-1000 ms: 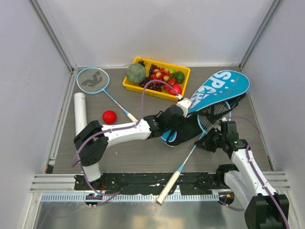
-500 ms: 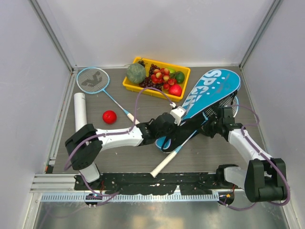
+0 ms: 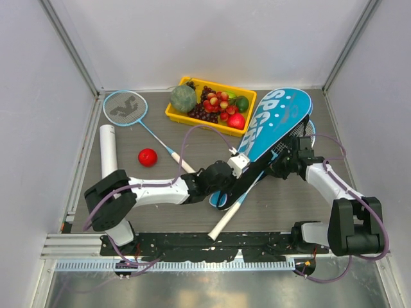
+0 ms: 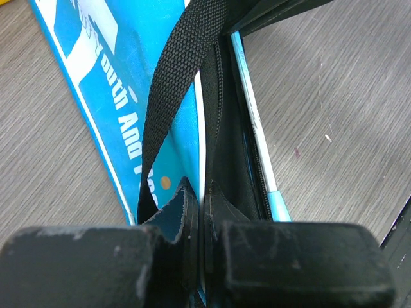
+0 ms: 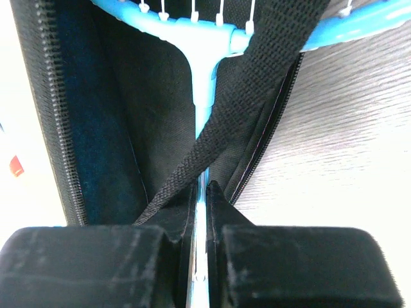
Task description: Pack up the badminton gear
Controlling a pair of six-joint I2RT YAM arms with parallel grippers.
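Bag (image 3: 277, 122): big and blue with white letters. It lies slanted on the right side of the table (image 3: 289, 208), just beside the yellow tray (image 3: 250, 97). Its zipper is open.
First racket (image 3: 226, 220): partly inside the bag. Its round head peeks out at the far right. Its white handle sticks out of the near end, onto the table.
Left gripper (image 4: 196, 192): closed tight, pinching the edge of the bag at its narrow end.
Right gripper (image 5: 200, 192): closed tight on the thin blue stick of the first racket, inside the open bag.
Strap (image 5: 257, 96): black, crossing over the racket's stick.
Second racket (image 3: 125, 107): flat on the far left of the table, well apart from the bag.
Tube (image 3: 108, 149): white, lying by the left wall, near the second racket.
Ball (image 3: 148, 157): small and red, between the tube and the second racket's handle.
Tray: full of fruit, at the far side.
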